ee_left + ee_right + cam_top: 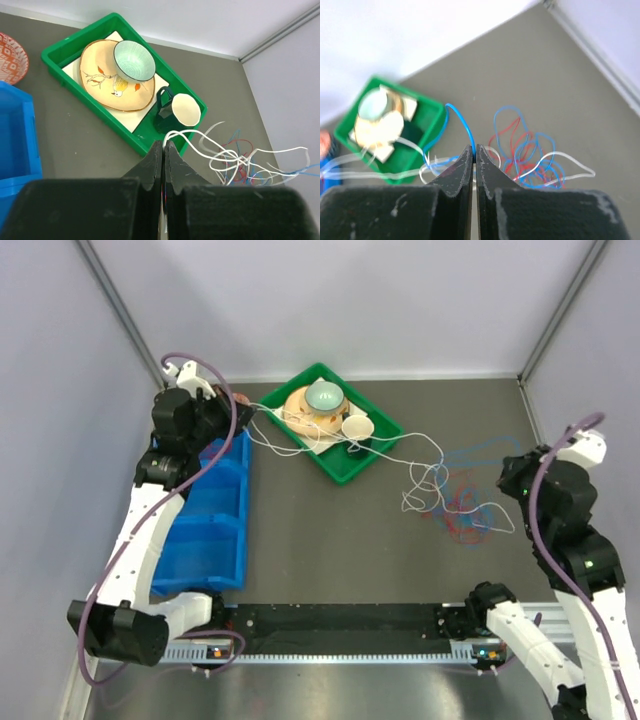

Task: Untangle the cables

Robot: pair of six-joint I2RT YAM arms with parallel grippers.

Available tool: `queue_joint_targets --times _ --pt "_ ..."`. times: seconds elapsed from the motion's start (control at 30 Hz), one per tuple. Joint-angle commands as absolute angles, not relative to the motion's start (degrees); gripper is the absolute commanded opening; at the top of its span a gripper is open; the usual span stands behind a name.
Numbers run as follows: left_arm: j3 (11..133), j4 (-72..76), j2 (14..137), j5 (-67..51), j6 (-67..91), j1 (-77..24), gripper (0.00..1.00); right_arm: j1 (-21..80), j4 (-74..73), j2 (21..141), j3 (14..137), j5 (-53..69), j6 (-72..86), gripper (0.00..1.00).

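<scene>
A white cable (pixel 412 502) runs from my left gripper (pixel 243 412) across the green tray to a tangle of red cable (pixel 462 510) and blue cable (pixel 480 452) on the table's right. In the left wrist view my left gripper (pixel 163 145) is shut on the white cable (pixel 190 132), held high near the tray's left. In the right wrist view my right gripper (pixel 474 148) is shut on the blue cable (pixel 462 120), lifted above the tangle of red (pixel 512 132), blue and white (pixel 570 162) loops. My right gripper (pixel 505 476) is just right of the tangle.
The green tray (pixel 375 455) holds a plate (pixel 300 405), a pale green bowl (pixel 324 394) and a cup (pixel 357 427). A blue bin (pixel 215 530) stands at the left. A red patterned bowl (pixel 10 57) sits behind the bin. A black rail (pixel 340 618) lines the near edge.
</scene>
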State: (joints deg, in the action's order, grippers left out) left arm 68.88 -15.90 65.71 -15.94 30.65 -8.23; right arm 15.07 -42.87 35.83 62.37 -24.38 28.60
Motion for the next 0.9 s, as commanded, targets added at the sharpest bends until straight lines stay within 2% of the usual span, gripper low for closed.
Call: queue_joint_targets --times 0.0,0.23,0.4,0.63,0.87 --pt "72.33 -18.1 63.72 -13.72 26.37 -7.91 0.0 14.33 -43.51 33.49 69.16 -34.79 31.99 0.0" --pt "70.84 -20.3 65.47 -12.4 25.66 -7.73 0.0 14.33 -44.47 33.66 75.93 -39.81 28.65 0.0" --pt "70.93 -24.25 68.64 -9.41 25.49 -7.73 0.0 14.33 -46.22 34.62 75.15 -38.6 27.07 0.0" --pt "72.33 -22.86 66.19 -12.12 25.22 -7.73 0.0 14.24 -46.41 41.82 62.07 -29.01 33.3 0.0" --pt "77.08 -19.34 61.88 -22.22 25.22 -7.82 0.0 13.98 -38.41 49.03 49.23 -22.94 36.82 0.0"
